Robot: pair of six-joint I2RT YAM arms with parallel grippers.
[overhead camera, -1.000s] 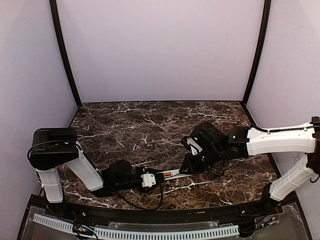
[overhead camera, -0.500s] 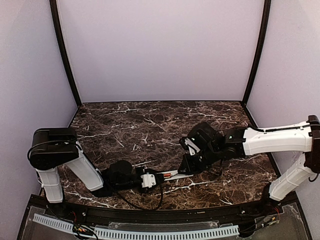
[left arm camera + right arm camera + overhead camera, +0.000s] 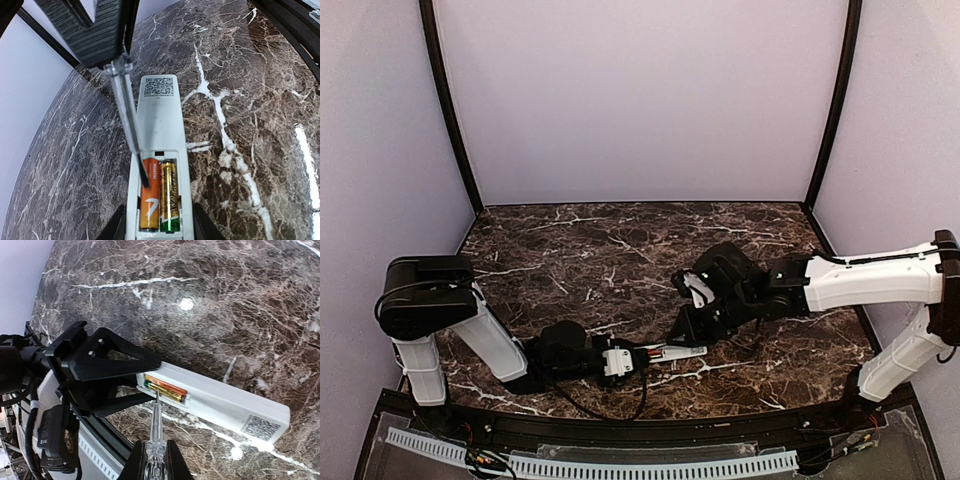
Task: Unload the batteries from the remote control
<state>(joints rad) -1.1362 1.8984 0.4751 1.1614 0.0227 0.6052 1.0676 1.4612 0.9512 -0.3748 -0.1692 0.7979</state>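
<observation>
Batteries point(image 3: 159, 195) side by side in remote control point(image 3: 160, 115), stick point(image 3: 127, 125) tip over one

The slim white remote control point(image 3: 159, 115) lies back-up near the middle of the table's point(image 3: 240, 100) near edge, its battery recess uncovered. Two batteries point(image 3: 152, 200), one orange and one gold-green, sit side by side inside.

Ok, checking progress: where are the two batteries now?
Left wrist view, bottom centre: the orange and gold-green cylindrical batteries sit uncovered inside the slim white plastic remote.
</observation>
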